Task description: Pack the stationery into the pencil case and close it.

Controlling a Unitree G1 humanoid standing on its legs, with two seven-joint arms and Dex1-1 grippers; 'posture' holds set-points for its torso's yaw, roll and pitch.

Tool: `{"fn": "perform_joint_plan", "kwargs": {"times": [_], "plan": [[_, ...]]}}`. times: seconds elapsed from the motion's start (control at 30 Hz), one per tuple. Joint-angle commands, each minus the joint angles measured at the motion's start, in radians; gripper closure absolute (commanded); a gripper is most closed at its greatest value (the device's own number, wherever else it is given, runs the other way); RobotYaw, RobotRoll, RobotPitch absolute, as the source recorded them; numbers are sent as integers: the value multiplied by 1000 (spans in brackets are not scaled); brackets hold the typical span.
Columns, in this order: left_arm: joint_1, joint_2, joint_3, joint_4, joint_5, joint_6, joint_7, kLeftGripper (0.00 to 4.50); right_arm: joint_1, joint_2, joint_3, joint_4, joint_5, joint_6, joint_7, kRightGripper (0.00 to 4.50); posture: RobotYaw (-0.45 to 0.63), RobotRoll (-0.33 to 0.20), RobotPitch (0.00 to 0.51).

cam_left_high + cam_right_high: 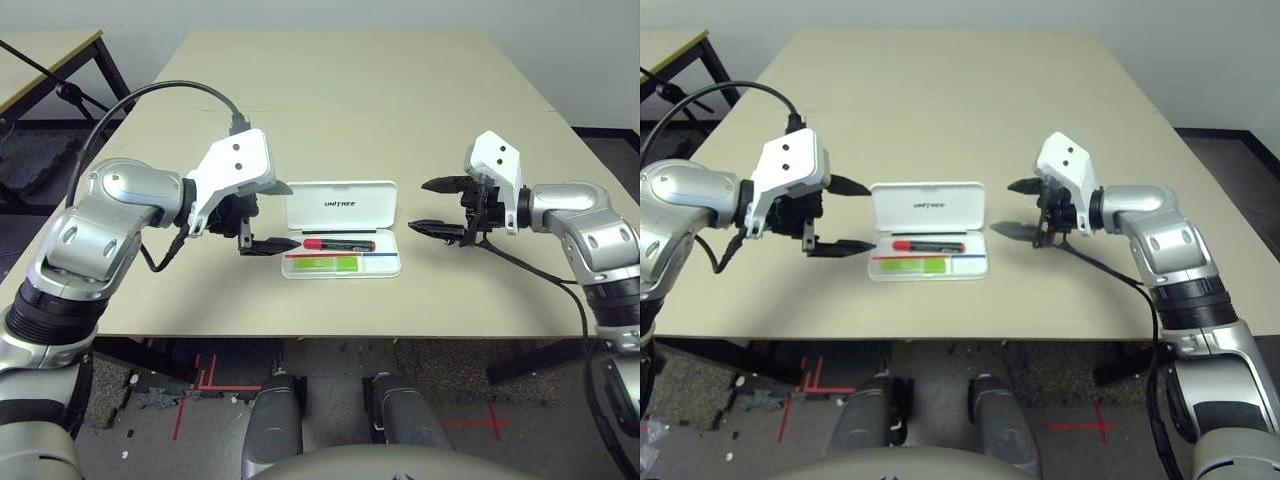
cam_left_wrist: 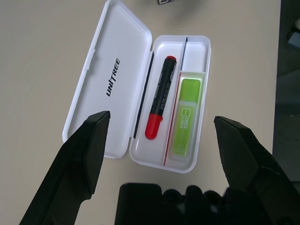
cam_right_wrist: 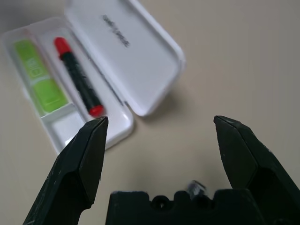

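The pencil case lies open between the left pincer and right pincer, both spread wide.

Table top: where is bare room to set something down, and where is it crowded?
Bare: the far table beyond the open pencil case, and the near strip before it. Crowded: beside the case, left gripper at one end, right gripper at the other, both open.

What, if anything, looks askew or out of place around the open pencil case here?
Nothing stands out. The pencil case lies flat with its lid open; the marker and green highlighter lie straight in the tray. Both the left gripper and the right gripper are open, holding nothing.
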Motion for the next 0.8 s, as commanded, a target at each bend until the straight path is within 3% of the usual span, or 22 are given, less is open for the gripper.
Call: {"fn": "perform_joint_plan", "kwargs": {"times": [0.03, 0.33, 0.8], "plan": [[2, -2, -24, -5, -3, 7, 9, 16, -10, 8, -51, -75, 15, 207, -122, 0, -65, 0, 89], [-10, -11, -45, 6, -1, 8, 15, 16, -50, 45, -32, 18, -33, 388, -317, 0, -70, 0, 95], [-3, -6, -57, -7, 3, 26, 32, 16, -44, 138, 52, 189, -62, 339, -362, 0, -56, 0, 100]]}}
